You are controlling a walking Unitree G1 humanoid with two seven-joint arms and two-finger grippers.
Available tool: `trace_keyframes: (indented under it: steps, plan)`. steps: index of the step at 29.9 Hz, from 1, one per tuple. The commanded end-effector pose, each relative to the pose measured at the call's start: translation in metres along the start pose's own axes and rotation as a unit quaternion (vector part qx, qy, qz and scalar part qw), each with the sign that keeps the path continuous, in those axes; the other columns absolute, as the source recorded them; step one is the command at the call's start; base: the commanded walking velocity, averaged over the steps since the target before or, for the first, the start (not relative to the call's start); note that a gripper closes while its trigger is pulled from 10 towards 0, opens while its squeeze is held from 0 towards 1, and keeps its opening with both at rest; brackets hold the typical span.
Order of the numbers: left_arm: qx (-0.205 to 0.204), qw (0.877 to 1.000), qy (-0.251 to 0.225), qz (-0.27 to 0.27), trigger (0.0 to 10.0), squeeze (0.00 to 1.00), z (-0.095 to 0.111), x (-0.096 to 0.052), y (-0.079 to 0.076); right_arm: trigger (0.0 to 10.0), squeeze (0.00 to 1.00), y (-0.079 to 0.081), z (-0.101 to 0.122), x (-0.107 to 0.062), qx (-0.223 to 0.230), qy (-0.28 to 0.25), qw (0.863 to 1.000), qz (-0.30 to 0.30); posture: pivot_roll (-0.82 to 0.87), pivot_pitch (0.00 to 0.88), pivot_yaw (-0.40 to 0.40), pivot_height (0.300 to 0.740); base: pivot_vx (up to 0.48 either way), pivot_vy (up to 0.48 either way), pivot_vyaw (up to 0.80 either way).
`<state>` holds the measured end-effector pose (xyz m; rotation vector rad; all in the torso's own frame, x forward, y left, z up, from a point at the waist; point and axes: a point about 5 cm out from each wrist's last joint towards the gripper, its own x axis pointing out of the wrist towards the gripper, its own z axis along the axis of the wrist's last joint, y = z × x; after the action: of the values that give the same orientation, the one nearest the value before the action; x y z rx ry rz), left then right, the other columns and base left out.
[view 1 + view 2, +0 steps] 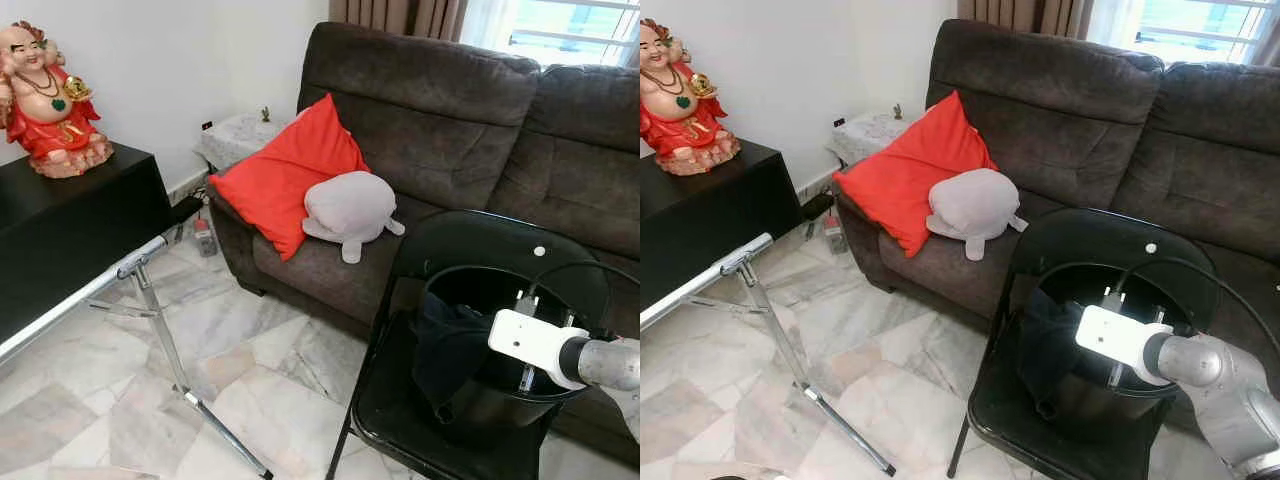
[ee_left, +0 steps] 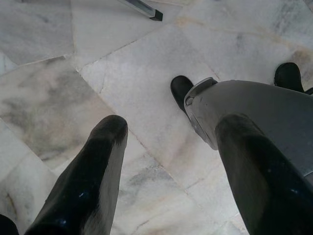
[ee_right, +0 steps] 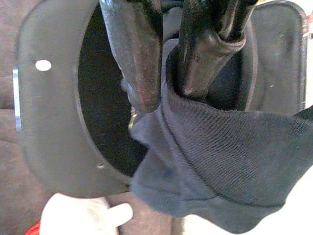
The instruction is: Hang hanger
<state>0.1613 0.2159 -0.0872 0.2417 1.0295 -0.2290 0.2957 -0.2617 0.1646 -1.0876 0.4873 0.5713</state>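
Note:
A dark navy knitted garment (image 1: 448,345) hangs over the rim of a black bucket on a black folding chair (image 1: 470,240) in front of the sofa. In the right wrist view my right gripper (image 3: 168,93) is shut on a ribbed edge of that garment (image 3: 220,147), with one fingertip (image 3: 142,93) outside the fabric and the other tucked into the fold. From the head views, the white wrist housing (image 1: 532,345) covers the fingers. I cannot make out a hanger. My left gripper (image 2: 171,161) hangs open above the marble floor. A silver rack rail (image 1: 85,292) runs along the left.
A brown sofa (image 1: 450,120) holds a red cushion (image 1: 285,170) and a grey plush toy (image 1: 350,205). A black cabinet (image 1: 70,215) with a red figurine (image 1: 45,100) stands at the left. The rack's silver leg (image 1: 190,390) crosses the marble floor (image 1: 270,350).

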Motion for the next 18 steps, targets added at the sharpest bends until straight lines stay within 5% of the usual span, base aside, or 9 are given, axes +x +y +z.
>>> trace_keyframes:
  steps: [1,11,18]
  plan:
    - [0.001,1.000,0.007,0.001,10.0,0.00,-0.003,-0.001,0.001,10.0,0.00,-0.006,0.005,-0.004,-0.009,-0.010,1.000,-0.007,-0.09,0.013,0.036,0.740,0.000,0.000,0.00]
    - [0.002,1.000,0.007,0.000,10.0,0.00,-0.003,-0.001,0.001,10.0,0.00,-0.014,0.007,-0.008,-0.014,-0.015,1.000,-0.015,-0.08,0.012,0.036,0.740,0.000,0.000,0.00]
    - [0.002,1.000,0.007,0.000,10.0,0.00,-0.003,-0.001,0.001,10.0,0.00,-0.033,0.022,-0.009,0.031,-0.070,0.994,-0.082,-0.09,0.013,0.036,0.740,0.000,0.000,0.00]
